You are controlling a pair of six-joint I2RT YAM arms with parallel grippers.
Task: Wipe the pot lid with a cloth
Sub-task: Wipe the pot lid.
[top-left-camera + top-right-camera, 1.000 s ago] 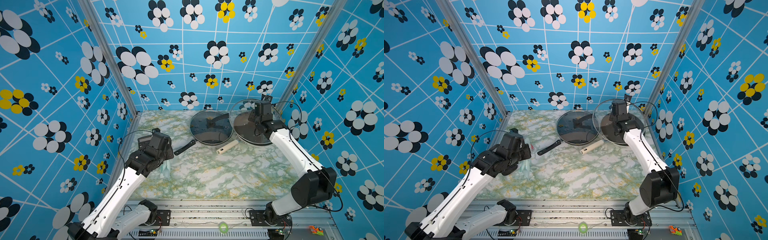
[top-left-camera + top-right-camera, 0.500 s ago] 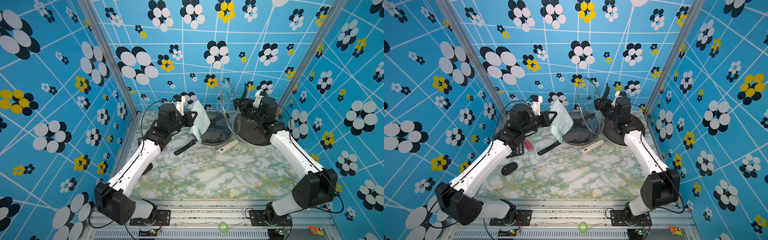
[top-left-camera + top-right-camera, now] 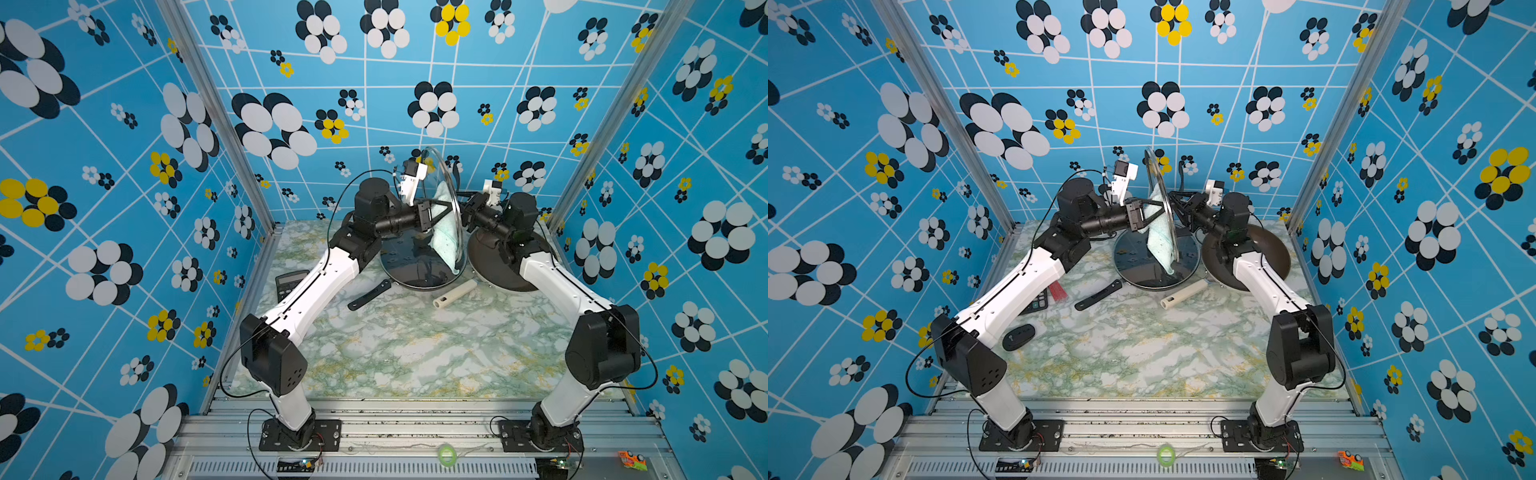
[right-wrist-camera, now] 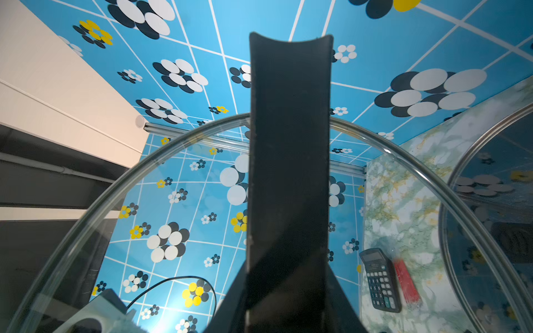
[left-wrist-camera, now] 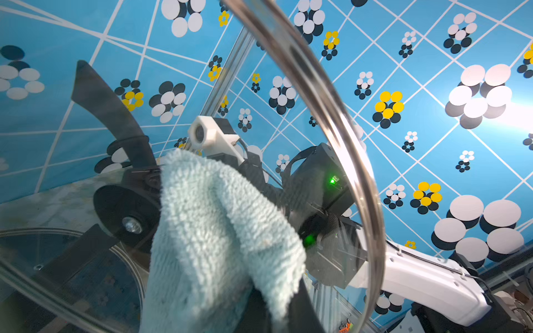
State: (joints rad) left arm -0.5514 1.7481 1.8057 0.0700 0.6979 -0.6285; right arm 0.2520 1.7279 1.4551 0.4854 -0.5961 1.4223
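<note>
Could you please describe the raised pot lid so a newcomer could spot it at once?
At the back of the marble table, the glass lid stands on edge in the air, mint cloth against it. The other lid lies flat below.

Marble-print table (image 3: 415,353) carries two dark pans side by side at the back: black-handled pan (image 3: 399,262), cream-handled pan (image 3: 488,266). Calculator (image 3: 1038,305), red bundle (image 3: 1057,291) and black oval object (image 3: 1018,336) lie near its left edge.
</note>
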